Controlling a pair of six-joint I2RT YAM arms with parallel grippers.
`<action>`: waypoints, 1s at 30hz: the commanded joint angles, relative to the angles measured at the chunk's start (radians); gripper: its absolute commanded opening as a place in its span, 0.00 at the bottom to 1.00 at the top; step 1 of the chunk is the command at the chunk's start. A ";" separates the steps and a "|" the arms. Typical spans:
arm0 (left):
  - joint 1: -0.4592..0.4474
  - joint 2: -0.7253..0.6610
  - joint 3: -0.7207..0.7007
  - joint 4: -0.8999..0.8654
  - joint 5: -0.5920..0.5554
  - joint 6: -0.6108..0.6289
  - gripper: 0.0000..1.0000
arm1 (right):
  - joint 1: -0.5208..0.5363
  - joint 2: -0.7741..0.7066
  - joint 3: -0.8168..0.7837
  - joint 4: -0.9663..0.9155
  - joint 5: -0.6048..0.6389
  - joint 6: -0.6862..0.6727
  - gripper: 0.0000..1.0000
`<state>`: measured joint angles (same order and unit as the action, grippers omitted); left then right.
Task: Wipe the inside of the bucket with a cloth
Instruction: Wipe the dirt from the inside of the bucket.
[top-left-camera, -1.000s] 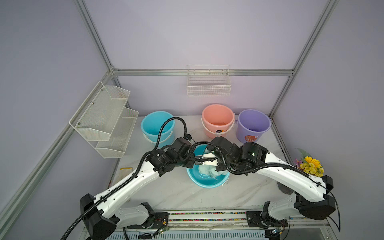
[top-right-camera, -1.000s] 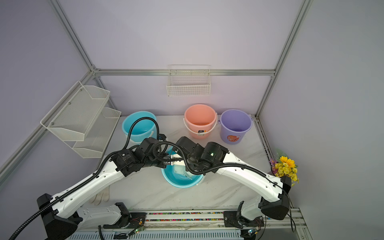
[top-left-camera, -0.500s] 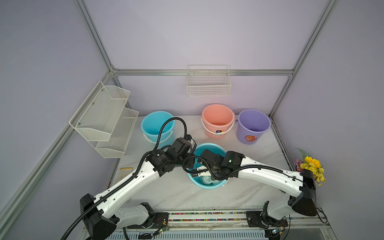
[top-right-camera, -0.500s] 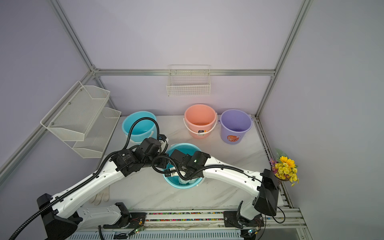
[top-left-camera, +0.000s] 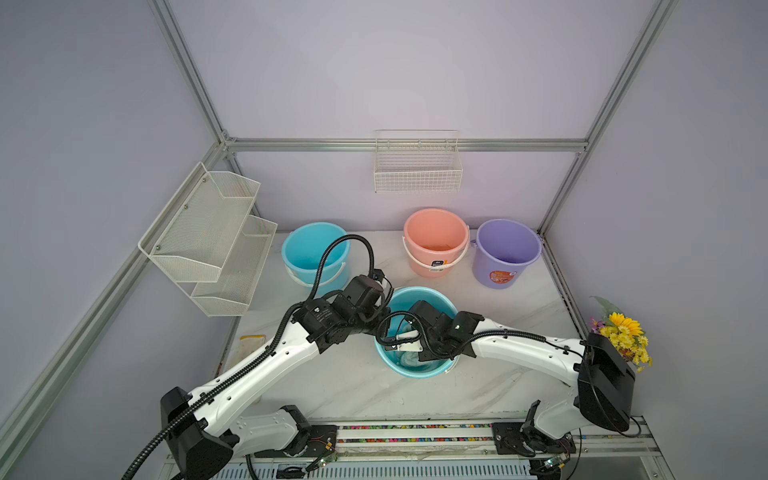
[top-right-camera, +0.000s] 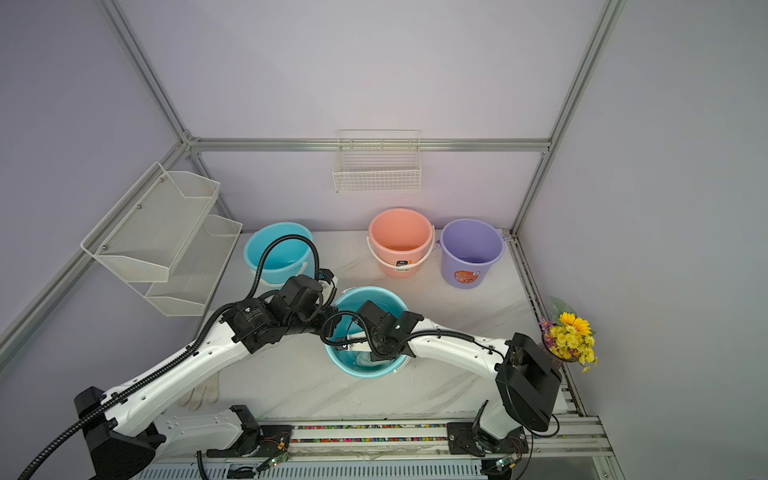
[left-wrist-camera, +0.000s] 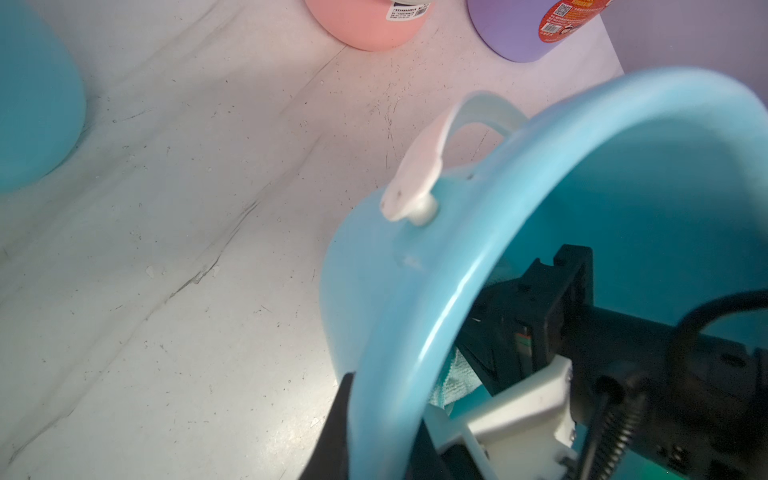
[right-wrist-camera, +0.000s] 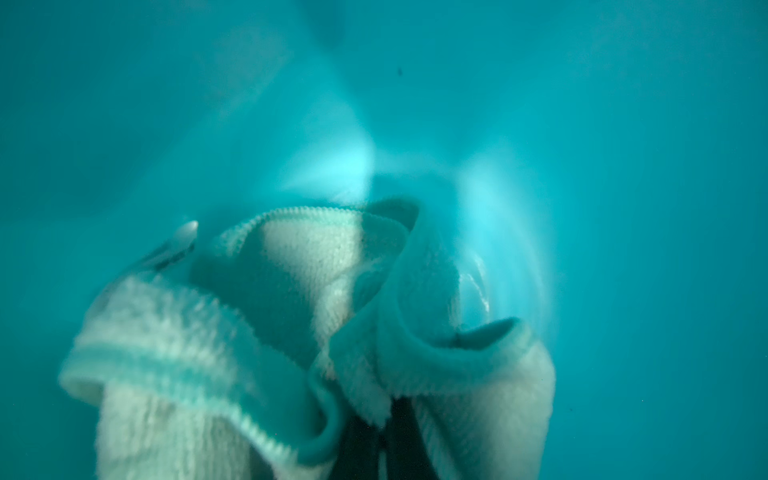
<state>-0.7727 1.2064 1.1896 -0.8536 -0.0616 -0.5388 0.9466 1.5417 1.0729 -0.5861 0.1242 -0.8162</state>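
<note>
The light blue bucket (top-left-camera: 417, 371) (top-right-camera: 365, 289) stands mid-table, nearest the arms. My left gripper (left-wrist-camera: 382, 440) is shut on the bucket's rim (left-wrist-camera: 419, 332) at its left side, with one black finger (left-wrist-camera: 332, 419) outside the wall and the other inside. My right gripper (right-wrist-camera: 380, 436) reaches down inside the bucket and is shut on the pale mint-green cloth (right-wrist-camera: 291, 291). The cloth bunches ahead of the jaws against the bucket's bottom. In both top views the right wrist covers most of the cloth (top-left-camera: 409, 359) (top-right-camera: 365, 357). A corner of the cloth (left-wrist-camera: 453, 382) shows in the left wrist view.
A second blue bucket (top-left-camera: 316, 253), a pink bucket (top-left-camera: 436, 241) and a purple bucket (top-left-camera: 507, 253) stand along the back. Wire shelves (top-left-camera: 208, 237) hang on the left wall, a wire basket (top-left-camera: 417, 166) on the back wall. Flowers (top-left-camera: 623, 336) stand right, a white glove (top-right-camera: 199, 390) lies front left.
My right arm has stretched out lower and gone deeper into the bucket with the cloth. The left arm holds the rim as before.
</note>
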 joint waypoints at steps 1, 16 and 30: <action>0.000 -0.022 0.031 0.072 0.013 -0.009 0.00 | -0.026 0.030 -0.026 0.073 -0.058 0.041 0.00; 0.000 -0.015 0.003 0.086 -0.046 -0.016 0.00 | -0.020 -0.166 0.176 -0.202 -0.070 0.171 0.00; 0.001 -0.018 0.001 0.086 -0.073 -0.018 0.00 | 0.005 -0.222 0.444 -0.497 -0.057 0.494 0.00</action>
<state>-0.7746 1.2133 1.1862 -0.8173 -0.1123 -0.5396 0.9451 1.3369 1.4807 -0.9760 0.0696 -0.4454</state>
